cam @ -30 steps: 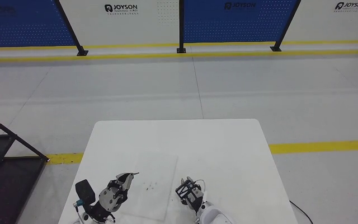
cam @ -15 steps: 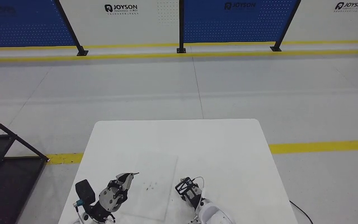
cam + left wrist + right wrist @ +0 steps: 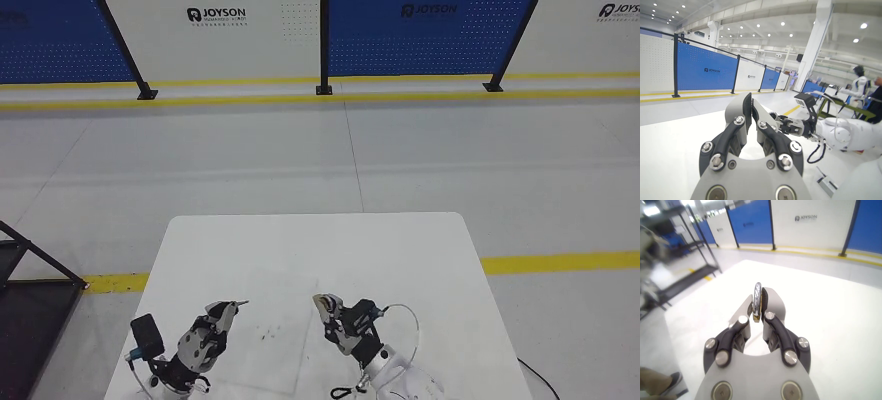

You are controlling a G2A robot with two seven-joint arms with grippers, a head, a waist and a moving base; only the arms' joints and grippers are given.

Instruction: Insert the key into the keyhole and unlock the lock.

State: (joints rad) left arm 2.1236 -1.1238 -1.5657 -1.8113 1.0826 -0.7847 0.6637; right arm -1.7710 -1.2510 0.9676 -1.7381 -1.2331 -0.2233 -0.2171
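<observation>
Gripping the lock (image 3: pixel 756 300) edge-on, the right gripper (image 3: pixel 758 306) had its fingers closed on it, the silver shackle facing the right wrist camera and the brass body behind it. It was held above the near part of the white tabletop (image 3: pixel 400 250). Held that way, the lock was steadied in the air rather than lying flat. I judged this was meant to present the keyhole to the other arm, though the keyhole itself could not be made out.

The left gripper (image 3: pixel 752 107) sat near it over the tabletop, its fingers pressed together. In the top view a thin dark sliver stuck out beyond its tips toward the lock. This was probably the key (image 3: pixel 241 302), though it was too small to be sure.

The two grippers were near but apart, their tips angled toward each other. The step in hand looked like lining the key up with the keyhole, and insertion was not yet done.
</observation>
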